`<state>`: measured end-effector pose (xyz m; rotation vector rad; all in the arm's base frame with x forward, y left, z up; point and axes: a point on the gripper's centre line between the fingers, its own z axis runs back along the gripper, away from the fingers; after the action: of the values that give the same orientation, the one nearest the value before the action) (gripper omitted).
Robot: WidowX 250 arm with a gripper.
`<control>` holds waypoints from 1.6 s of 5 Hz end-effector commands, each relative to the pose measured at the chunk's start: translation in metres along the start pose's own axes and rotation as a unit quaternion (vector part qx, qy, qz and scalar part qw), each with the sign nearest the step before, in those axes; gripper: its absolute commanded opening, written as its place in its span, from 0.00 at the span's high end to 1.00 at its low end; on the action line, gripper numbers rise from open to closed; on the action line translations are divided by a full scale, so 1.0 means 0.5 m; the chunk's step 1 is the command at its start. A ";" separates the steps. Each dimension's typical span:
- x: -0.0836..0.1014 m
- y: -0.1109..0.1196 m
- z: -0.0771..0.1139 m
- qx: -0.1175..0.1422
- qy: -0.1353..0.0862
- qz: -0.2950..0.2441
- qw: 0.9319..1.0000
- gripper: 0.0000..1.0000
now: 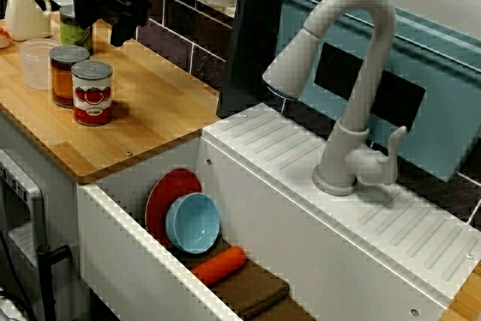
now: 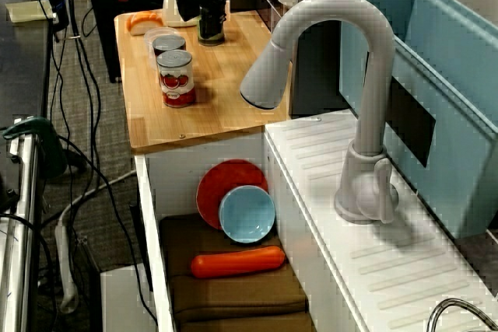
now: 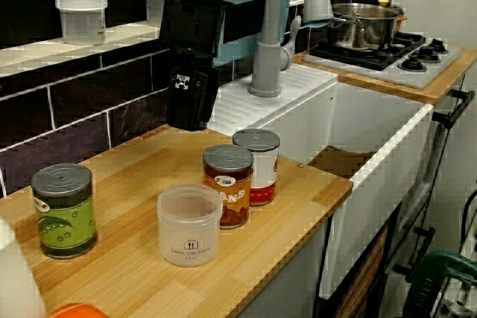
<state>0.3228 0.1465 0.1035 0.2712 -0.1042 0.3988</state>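
My black gripper (image 3: 186,113) hangs above the wooden counter (image 3: 141,176), close to the dark tiled back wall, with nothing seen in it. Its fingers stand apart, with an open gap between them. In the view from the sink side the gripper (image 1: 113,28) stands just beside a green-labelled can (image 1: 74,31). The view from above the sink shows the gripper (image 2: 204,13) in front of that can (image 2: 210,34). Nearer the counter's front stand a tomato can (image 3: 256,165), a beans can (image 3: 228,184) and a clear plastic cup (image 3: 189,225).
A white bottle (image 1: 26,5) and an orange item (image 2: 144,21) sit at the counter's far end. The sink holds a red plate (image 2: 226,184), blue bowl (image 2: 247,213), carrot (image 2: 237,262) and brown cloth (image 2: 233,289). A grey faucet (image 1: 353,73) and blue bin (image 1: 436,88) stand behind it.
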 end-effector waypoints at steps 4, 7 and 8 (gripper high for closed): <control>0.005 0.119 0.005 -0.019 0.003 0.228 0.974 0.00; -0.019 0.144 -0.038 -0.050 0.010 0.351 0.935 0.00; -0.020 0.142 -0.045 -0.045 0.007 0.355 0.934 0.00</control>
<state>0.2910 0.2090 0.0915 0.1201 -0.1765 1.1169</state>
